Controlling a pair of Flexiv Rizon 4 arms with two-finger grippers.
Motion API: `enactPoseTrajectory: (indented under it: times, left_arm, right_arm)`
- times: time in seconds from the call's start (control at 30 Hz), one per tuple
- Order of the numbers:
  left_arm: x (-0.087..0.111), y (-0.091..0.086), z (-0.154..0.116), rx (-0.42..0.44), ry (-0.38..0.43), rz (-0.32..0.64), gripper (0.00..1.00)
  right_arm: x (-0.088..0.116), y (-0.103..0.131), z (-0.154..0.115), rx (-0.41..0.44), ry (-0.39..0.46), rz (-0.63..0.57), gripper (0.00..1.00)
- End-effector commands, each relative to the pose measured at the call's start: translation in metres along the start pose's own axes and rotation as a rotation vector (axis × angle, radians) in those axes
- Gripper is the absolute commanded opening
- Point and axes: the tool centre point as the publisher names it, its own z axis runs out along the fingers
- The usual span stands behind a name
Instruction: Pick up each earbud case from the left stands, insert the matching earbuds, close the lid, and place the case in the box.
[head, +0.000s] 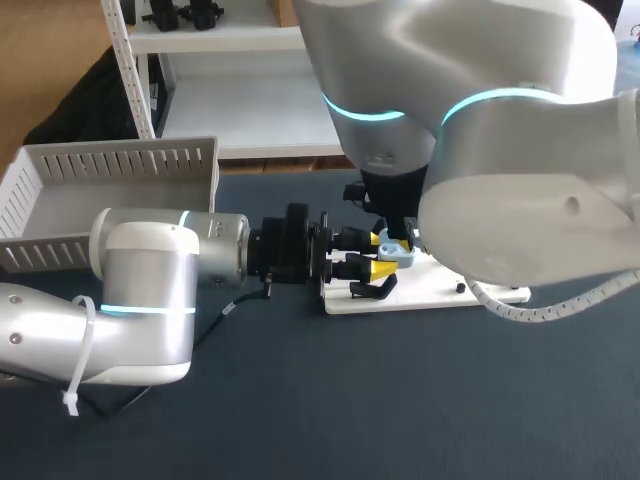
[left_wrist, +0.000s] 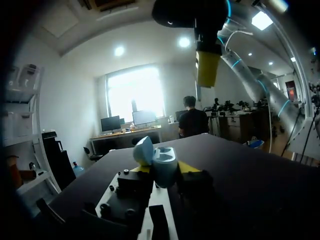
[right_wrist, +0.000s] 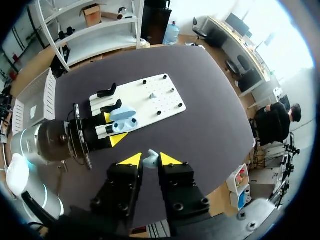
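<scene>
Head view showed my left arm coming in from the left, low over the dark table (head: 300, 400). The left gripper (head: 383, 254) was out over one end of the white board (head: 430, 295). Its two yellow tips held the light blue earbud case (head: 398, 252) between them, one tip on each side, so the fingers stood as far apart as the case was wide. In the left wrist view the lid (left_wrist: 143, 150) was open and stood up at the side, and I could see two small hollows in the top of the case. My big right arm came in from the right and filled much of the head view, so it partly hid its own fingers there. In the right wrist view the right gripper (right_wrist: 146, 160) hung above the table, near the case but apart from it. Its yellow tips were close together and pinched a small pale blue earbud (right_wrist: 150, 159). Two black stands (right_wrist: 107, 92) sat on the board just beside the left gripper. The grey box (head: 110, 185) stood at the far left of the table, behind my left arm and well apart from the case.
</scene>
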Motion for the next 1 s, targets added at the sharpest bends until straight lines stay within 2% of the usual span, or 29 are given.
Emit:
enactPoseTrajectory:
  times: [0.03,0.17,0.4,0.6,1.0]
  left_arm:
    - [0.000,-0.001,0.000,-0.005,-0.001,0.002,0.00]
    - [0.000,-0.001,0.000,-0.005,-0.001,0.002,0.00]
    - [0.000,-0.001,0.000,-0.005,-0.001,0.002,0.00]
    - [0.000,-0.001,0.000,-0.005,-0.001,0.002,0.00]
    - [0.000,-0.001,0.000,-0.005,-0.001,0.002,0.00]
  right_arm:
    - [0.000,0.000,0.000,0.000,-0.001,0.001,0.00]
    - [-0.008,0.008,-0.001,-0.035,-0.011,0.089,0.00]
    - [-0.026,0.019,0.000,-0.023,-0.034,0.217,0.00]
    - [-0.024,0.026,0.004,-0.030,-0.018,0.211,0.00]
    - [-0.018,0.028,0.024,0.015,-0.022,0.168,0.00]
